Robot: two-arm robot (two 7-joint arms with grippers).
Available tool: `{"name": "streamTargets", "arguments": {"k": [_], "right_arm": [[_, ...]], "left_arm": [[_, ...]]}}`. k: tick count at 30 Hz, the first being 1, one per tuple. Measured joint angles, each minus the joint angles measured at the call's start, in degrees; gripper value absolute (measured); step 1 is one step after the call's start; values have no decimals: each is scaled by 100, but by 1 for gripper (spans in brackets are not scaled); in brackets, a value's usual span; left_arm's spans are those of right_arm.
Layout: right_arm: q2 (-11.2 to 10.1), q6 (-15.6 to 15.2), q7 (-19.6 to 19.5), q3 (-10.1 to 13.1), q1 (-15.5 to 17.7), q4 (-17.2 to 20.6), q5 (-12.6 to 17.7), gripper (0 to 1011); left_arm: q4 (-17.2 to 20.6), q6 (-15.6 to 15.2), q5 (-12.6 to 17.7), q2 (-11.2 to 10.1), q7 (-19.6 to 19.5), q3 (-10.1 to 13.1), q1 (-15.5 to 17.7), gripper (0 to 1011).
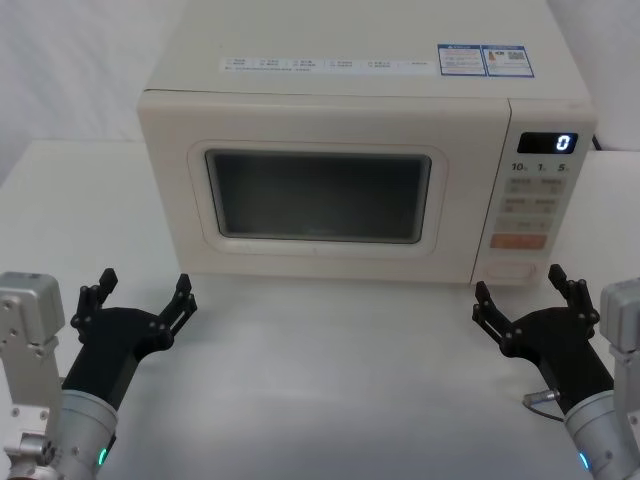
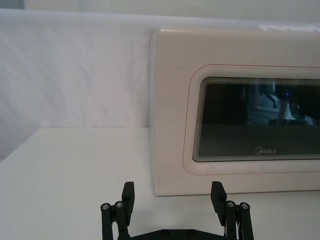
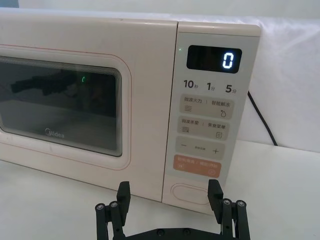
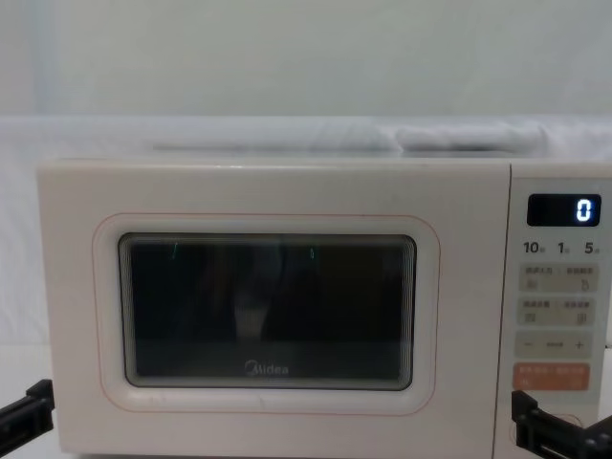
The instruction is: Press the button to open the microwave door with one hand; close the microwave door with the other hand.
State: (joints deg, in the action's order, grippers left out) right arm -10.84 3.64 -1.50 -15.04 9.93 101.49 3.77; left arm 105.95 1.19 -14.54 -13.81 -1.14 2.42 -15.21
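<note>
The cream microwave (image 1: 340, 60) stands at the back of the white table, its display (image 1: 547, 143) reading 0. The microwave door (image 1: 170, 200) with its dark window is closed flush. At the bottom of the control strip sits the oval button (image 1: 512, 268), also clear in the right wrist view as the button (image 3: 192, 192). My left gripper (image 1: 145, 285) hovers open in front of the door's left lower corner, a short way off it. In front of the control strip my right gripper (image 1: 520, 283) is open too, its fingers (image 3: 215, 192) framing the button from a distance.
A black power cable (image 3: 262, 120) runs down behind the microwave's right side. White table (image 1: 330, 380) stretches between the two arms and to the left of the oven (image 2: 75, 165). A white wall stands behind.
</note>
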Motion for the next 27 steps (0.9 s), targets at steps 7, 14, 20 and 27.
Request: {"name": "streamTargets", "arguments": {"k": [7, 14, 20, 27], "right_arm": [[0, 0, 0, 0, 0, 0, 0, 1002], [0, 0, 0, 0, 0, 0, 0, 1002], [0, 0, 0, 0, 0, 0, 0, 1002], [0, 0, 0, 0, 0, 0, 0, 925]], "left_arm": [[0, 0, 0, 0, 0, 0, 0, 1001], [0, 0, 0, 0, 0, 0, 0, 1001], [0, 0, 0, 0, 0, 0, 0, 1001], [0, 0, 0, 0, 0, -1, 0, 1001]]}}
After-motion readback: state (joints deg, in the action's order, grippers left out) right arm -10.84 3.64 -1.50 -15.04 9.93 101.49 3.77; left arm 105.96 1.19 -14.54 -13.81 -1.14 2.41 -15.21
